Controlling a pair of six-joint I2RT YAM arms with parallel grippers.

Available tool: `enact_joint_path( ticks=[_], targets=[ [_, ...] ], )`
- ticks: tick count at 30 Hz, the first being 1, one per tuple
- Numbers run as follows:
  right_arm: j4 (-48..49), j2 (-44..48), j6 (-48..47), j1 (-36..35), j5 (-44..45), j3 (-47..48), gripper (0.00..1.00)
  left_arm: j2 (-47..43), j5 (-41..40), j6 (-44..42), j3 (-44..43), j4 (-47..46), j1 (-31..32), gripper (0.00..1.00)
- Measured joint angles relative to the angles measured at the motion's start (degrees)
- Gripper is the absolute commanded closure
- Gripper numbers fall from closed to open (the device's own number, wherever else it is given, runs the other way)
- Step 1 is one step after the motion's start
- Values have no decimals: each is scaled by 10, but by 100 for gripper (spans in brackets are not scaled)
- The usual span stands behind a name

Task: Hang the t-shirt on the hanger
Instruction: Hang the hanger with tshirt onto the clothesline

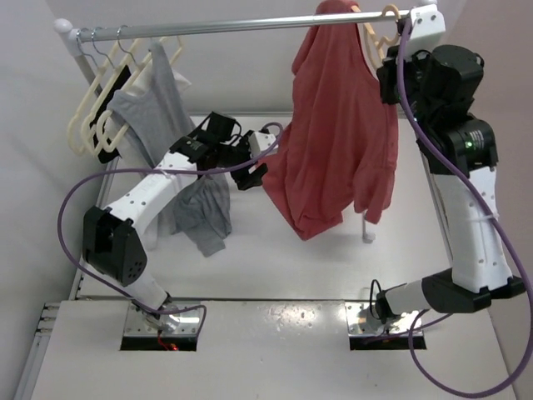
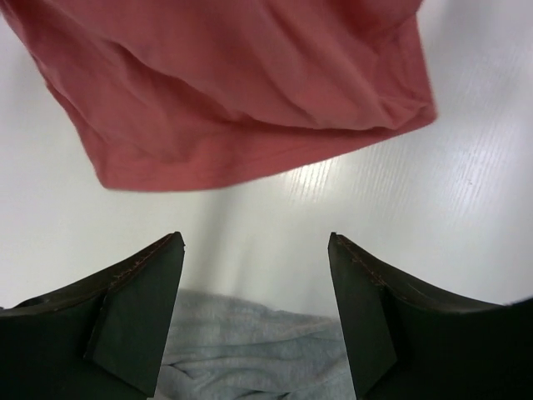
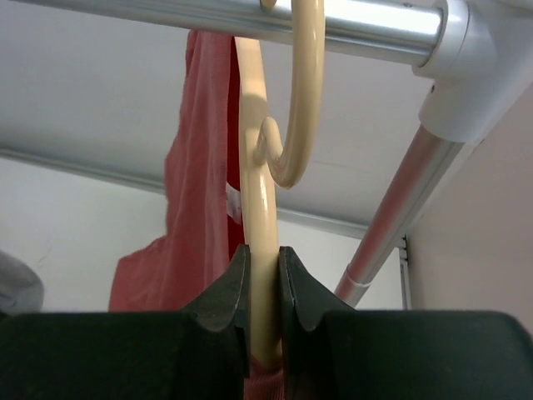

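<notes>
Left hand (image 2: 256,246), released, sits nearest the t-shirt's (image 1: 333,142) low hem, which hangs straight down just ahead, while the right hand (image 3: 265,275) grasps the hanger (image 3: 254,167).

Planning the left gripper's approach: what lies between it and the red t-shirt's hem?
Only bare white table separates the left gripper from the t-shirt, as the left wrist view shows.

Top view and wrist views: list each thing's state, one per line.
t-shirt: hanging bunched from the hanger
hanger: hooked over the rail, pinched by the right hand
left hand: open, empty, facing the t-shirt's hem
right hand: shut on the hanger
grey shirt: hanging from cream hangers
</notes>
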State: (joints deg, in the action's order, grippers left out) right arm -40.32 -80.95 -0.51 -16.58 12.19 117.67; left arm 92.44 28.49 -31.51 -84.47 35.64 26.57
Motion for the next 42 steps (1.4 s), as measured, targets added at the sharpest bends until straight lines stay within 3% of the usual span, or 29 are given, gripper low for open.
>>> enact_joint_path(
  ticks=[10,20,26,28,29,32,37,42],
  targets=[
    [82,-7,1,6,36,-27,100,-4,-16,0,8,2,5,24],
    [79,-49,3,7,43,4,100,-4,-18,0,14,3,5,24],
    [91,-52,21,10,42,-34,100,-6,-19,0,15,4,5,24],
    [98,-37,26,10,40,-52,84,-8,-19,0,16,3,5,24],
    [100,-26,30,10,39,-65,59,-10,-19,0,19,3,5,24],
    [97,20,40,10,36,-113,31,-14,-19,0,24,3,5,24],
    [82,106,40,10,35,-189,18,-16,-19,0,27,3,5,24],
    [76,171,42,10,32,-197,9,-16,-19,0,27,3,9,24]
  ],
)
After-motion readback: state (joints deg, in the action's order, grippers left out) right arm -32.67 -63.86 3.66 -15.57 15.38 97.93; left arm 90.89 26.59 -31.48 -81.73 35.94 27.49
